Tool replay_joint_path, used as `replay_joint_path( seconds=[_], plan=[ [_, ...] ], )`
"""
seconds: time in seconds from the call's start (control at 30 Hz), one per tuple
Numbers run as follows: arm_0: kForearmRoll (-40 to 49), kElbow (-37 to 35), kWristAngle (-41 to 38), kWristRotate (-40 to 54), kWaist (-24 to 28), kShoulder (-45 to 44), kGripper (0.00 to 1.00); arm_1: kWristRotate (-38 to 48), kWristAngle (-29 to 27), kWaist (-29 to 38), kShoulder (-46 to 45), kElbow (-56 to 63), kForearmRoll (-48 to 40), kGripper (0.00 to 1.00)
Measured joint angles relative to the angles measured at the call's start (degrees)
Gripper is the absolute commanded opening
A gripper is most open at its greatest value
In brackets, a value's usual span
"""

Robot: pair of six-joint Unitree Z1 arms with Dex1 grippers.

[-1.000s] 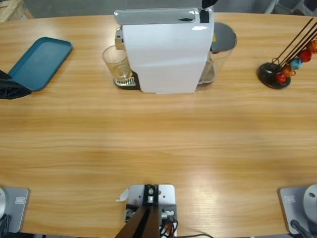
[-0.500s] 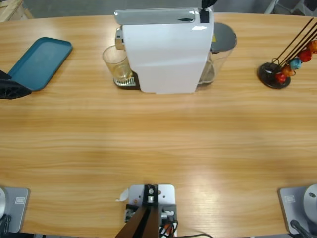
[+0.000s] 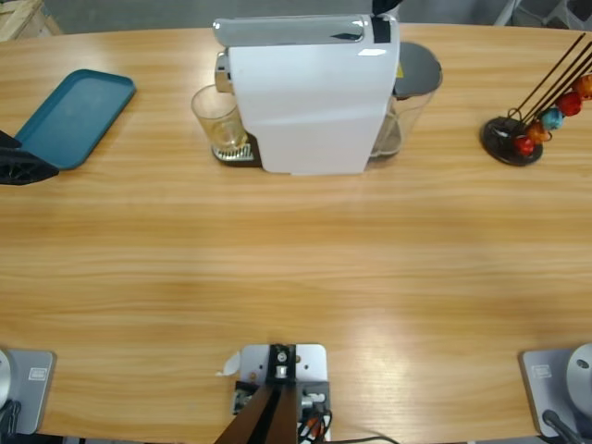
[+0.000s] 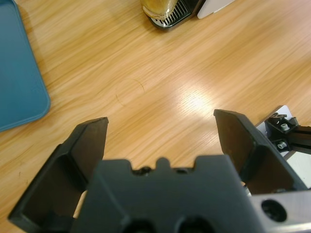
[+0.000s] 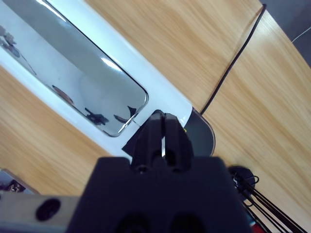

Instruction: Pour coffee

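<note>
The white coffee machine [image 3: 310, 92] stands at the table's far edge, and my right claw [image 5: 164, 130], pressed together, hovers over its top. The glass [image 3: 218, 122] waits under the spout, seemingly without coffee. My left claw [image 4: 160, 133], spread and empty, hangs near the table's left edge, the glass ahead of it.

The left gripper [image 4: 160, 131] hangs above the table near its left edge, jaws spread wide and holding nothing. The right gripper [image 5: 164, 127] sits at the table's far edge, jaws pressed together.
</note>
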Motion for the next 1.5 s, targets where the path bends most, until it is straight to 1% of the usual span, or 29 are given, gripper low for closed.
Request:
replay_joint_path(
  seconds=[0.33,0.53,0.67,1.23,1.5],
  plan=[
    [0.0,0.0,0.0,0.0,0.0,0.0,0.95,0.06,-0.19,0.0,-1.33,3.24,-3.01,0.0],
    [-0.04,0.0,0.0,0.0,0.0,0.01,0.95,-0.26,-2.63,-0.11,-1.48,0.76,0.65,0.0],
    [-0.04,0.0,0.0,0.0,0.0,0.01,0.95,-0.37,-2.81,-0.12,-1.48,-1.8,2.33,0.0],
    [-0.04,0.0,0.0,0.0,0.0,0.03,0.95,-0.32,-2.44,-0.1,-1.48,-2.05,2.62,0.0],
    [-0.04,0.0,0.0,0.0,0.0,0.03,0.95,0.29,-1.9,1.4,-1.46,-2.05,2.61,0.0]
  ],
)
